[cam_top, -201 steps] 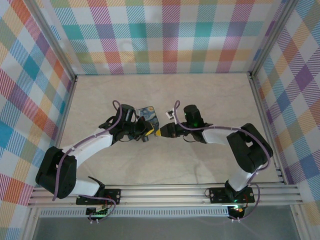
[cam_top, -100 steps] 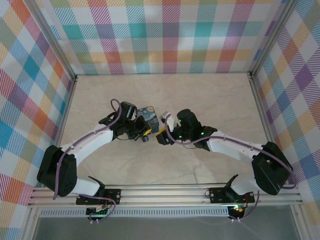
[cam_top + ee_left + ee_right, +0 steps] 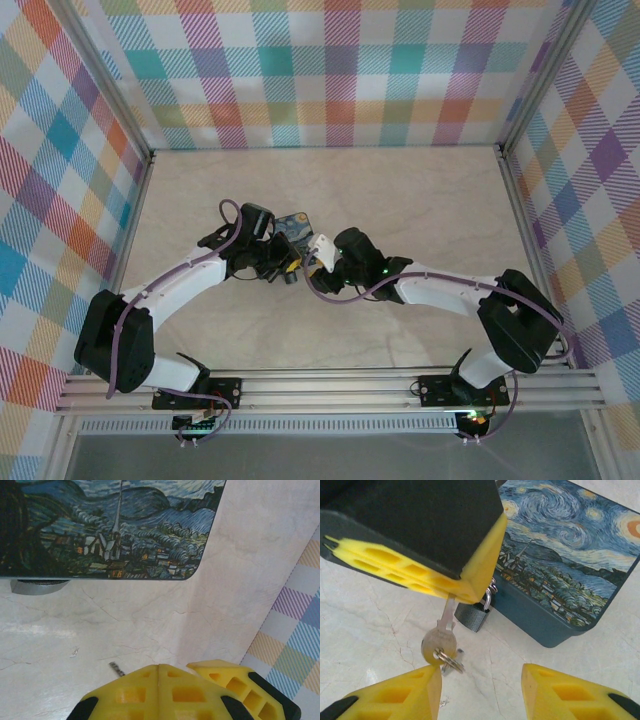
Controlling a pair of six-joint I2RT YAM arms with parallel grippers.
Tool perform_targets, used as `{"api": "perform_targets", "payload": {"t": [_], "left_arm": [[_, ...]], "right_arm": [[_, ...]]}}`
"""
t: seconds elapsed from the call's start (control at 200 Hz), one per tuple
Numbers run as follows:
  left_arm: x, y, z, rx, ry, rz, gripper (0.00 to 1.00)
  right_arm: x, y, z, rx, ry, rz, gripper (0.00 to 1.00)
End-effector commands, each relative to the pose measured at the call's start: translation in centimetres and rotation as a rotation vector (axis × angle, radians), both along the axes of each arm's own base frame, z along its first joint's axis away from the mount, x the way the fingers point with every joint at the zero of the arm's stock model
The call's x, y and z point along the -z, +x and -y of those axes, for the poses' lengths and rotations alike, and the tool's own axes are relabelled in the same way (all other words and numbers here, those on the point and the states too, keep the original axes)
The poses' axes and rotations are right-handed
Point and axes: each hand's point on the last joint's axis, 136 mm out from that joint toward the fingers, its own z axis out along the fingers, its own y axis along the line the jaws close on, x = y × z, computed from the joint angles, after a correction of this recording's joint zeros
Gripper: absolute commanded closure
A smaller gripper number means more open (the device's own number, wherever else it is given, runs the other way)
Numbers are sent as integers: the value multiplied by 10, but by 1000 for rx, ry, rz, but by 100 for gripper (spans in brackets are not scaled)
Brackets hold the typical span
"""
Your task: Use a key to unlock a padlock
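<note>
**Left jaws:** closed, pinching the key (image 3: 439,642) by its blade, with the head and ring hanging down.

**Right jaws:** open and empty, one finger (image 3: 400,697) just beside the key's head.

**Padlock** (image 3: 471,616)**:** small and dark, hung on the starry-print box (image 3: 560,575) near the middle of the surface (image 3: 365,630).

**Risk, as judged:** a handover that closed off-centre could knock the key loose, or grip it skewed for the keyhole.

**Not made out:**
- the keyhole
- the shackle, partly behind the left finger
- how much of the blade was held

Light bright, even, from above. Shadows on table (image 3: 420,200) faint, soft-edged. Top view sharp. Wrist views: close parts at 6 o'clock slightly blurred.
</note>
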Motion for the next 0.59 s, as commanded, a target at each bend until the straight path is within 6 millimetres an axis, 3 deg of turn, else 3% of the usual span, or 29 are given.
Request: {"api": "perform_targets", "payload": {"t": [0.0, 0.295, 0.59], "left_arm": [[-2, 1, 2, -4, 5, -10, 100], [-1, 0, 2, -7, 3, -15, 100], [-1, -2, 5, -8, -28, -21, 100]], "right_arm": [[-20, 6, -15, -20, 44, 68, 54], [-27, 2, -22, -47, 61, 78, 54], [-21, 10, -32, -32, 42, 79, 66]]}}
